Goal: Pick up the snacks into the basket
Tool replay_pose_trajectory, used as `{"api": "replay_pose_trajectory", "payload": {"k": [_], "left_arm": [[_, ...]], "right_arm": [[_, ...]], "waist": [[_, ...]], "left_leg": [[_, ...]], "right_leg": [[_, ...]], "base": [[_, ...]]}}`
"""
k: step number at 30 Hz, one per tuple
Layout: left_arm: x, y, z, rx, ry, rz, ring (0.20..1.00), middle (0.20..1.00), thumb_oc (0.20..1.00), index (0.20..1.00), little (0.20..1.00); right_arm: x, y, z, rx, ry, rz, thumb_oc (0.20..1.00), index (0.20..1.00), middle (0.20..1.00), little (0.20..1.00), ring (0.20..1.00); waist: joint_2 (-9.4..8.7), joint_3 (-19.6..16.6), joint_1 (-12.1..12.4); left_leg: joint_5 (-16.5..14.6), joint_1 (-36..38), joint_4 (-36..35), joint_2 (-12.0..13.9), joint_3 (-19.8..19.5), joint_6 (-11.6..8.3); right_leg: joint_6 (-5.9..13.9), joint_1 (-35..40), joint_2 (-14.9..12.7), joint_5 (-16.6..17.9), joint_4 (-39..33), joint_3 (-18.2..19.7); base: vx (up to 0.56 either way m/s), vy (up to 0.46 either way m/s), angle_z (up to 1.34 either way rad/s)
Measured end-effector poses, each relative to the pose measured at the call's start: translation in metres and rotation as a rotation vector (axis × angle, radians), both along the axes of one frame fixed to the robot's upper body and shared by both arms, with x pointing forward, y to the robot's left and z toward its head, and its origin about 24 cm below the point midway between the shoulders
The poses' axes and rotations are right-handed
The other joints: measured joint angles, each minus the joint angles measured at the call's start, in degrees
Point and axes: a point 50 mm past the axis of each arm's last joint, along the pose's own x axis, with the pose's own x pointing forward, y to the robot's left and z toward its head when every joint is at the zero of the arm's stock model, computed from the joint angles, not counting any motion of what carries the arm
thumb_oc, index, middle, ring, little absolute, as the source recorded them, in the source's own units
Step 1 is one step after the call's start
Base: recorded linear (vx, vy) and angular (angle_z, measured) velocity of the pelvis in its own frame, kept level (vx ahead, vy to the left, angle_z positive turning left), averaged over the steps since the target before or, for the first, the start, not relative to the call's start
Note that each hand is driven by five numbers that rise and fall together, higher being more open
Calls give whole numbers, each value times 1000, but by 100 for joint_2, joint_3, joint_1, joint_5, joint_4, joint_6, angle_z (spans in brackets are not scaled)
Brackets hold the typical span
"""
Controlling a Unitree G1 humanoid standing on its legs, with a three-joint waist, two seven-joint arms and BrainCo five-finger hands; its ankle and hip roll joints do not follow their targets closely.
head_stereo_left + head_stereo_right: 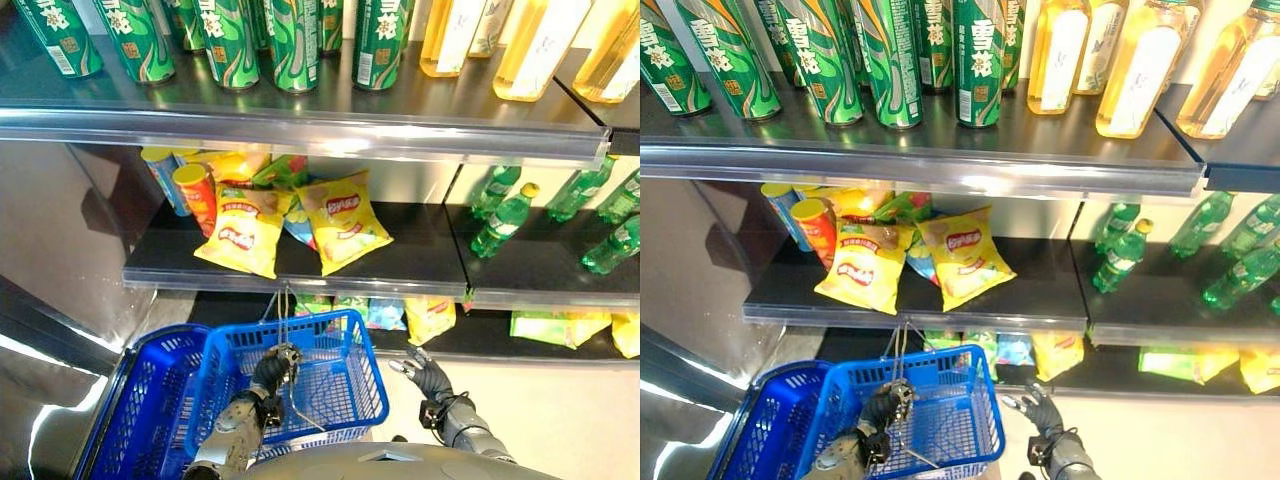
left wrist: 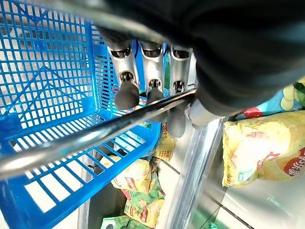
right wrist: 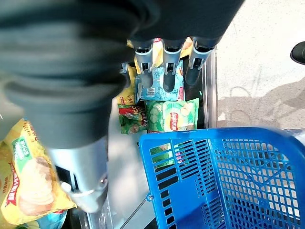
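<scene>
While gripping basket handle [image 2: 95, 136], left robot hand [image 1: 272, 368].

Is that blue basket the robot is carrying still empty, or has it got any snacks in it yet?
Empty, as far as shows. The blue basket has only bare mesh inside, the left hand curled on its handle. The yellow chip bags lie on the shelf.

Green cans [image 1: 975, 60], top shelf: big white characters 雪花; barcodes not legible enough to read. Yellow chip bags [image 1: 345, 220], mid shelf: red logo patch, wording too small. Yellow bottles [image 1: 1140, 70]: white labels, print blurred. Snack tubes [image 1: 198, 195]: markings unclear. No numbers or signs legible.
</scene>
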Motion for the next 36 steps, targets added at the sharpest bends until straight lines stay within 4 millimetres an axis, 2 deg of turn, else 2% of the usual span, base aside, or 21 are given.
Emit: {"api": "replay_pose_trajectory", "payload": {"k": [8, 15, 21, 24, 26, 29, 32, 34, 36], "left_arm": [[-5, 2, -6, 16, 36, 12, 200, 200, 200, 200, 200], [-6, 0, -8, 22, 44, 7, 200, 200, 200, 200, 200], [-6, 0, -8, 24, 44, 4, 200, 200, 200, 200, 200], [-1, 2, -6, 35, 32, 13, 200, 200, 200, 200, 200], [11, 6, 0, 53, -5, 6, 200, 200, 200, 200, 200], [48, 4, 23, 64, -129, -24, 200, 200, 200, 200, 200], [58, 3, 29, 64, -158, -17, 200, 200, 200, 200, 200], [64, 3, 36, 66, -191, -19, 200, 200, 200, 200, 200], [75, 3, 47, 74, -237, -15, 200, 200, 200, 200, 200]], "right_arm": [[12, 2, 14, -22, -88, 59, 1000, 1000, 1000, 1000, 1000], [7, -6, 22, -60, -133, 100, 1000, 1000, 1000, 1000, 1000], [2, -10, 21, -73, -121, 102, 1000, 1000, 1000, 1000, 1000], [11, -8, 25, -73, -147, 107, 1000, 1000, 1000, 1000, 1000], [23, -5, 32, -69, -192, 115, 1000, 1000, 1000, 1000, 1000], [40, -4, 43, -68, -251, 120, 1000, 1000, 1000, 1000, 1000], [46, -2, 47, -63, -275, 122, 1000, 1000, 1000, 1000, 1000], [51, -2, 53, -65, -310, 122, 1000, 1000, 1000, 1000, 1000], [62, -4, 65, -65, -364, 103, 1000, 1000, 1000, 1000, 1000]], "waist": [[26, -20, -4], [32, -28, -19], [25, -29, -81], [13, 92, -123], [-59, 338, -147], [-200, 902, -156], [-195, 1093, -181], [-190, 1118, -186], [-188, 1186, -211]], "left_leg": [[0, 6, 1, -4, 1, 0], [-1, 10, 0, -2, 13, 1], [-20, 3, -2, -31, 25, 28], [-4, -50, 49, -20, 149, 19], [-73, -304, 370, 19, 166, 79], [-396, -1109, 1435, 152, 128, 189], [-578, -1482, 2048, 349, 177, 163], [-908, -1950, 2662, 558, 180, 171], [-1084, -2580, 3320, 830, 210, 166]], "right_leg": [[-1, 3, -2, 1, 0, 2], [1, -3, 0, 2, 0, 14], [22, -15, -1, -7, 3, 23], [-20, -347, -71, -134, 479, 167], [-35, -626, -222, -301, 923, 169], [-115, -1320, -549, -708, 1975, 163], [-150, -1653, -591, -948, 2537, 147], [-228, -2043, -680, -1199, 3009, 158], [-296, -2630, -716, -1363, 3539, 164]], "base": [[0, 0, 0], [0, 0, 0], [-11, 5, 0], [-149, 3, -17], [-202, -16, 5], [-118, -38, 27], [-203, -36, 14], [-93, -17, 0], [-167, -37, -10]]}}
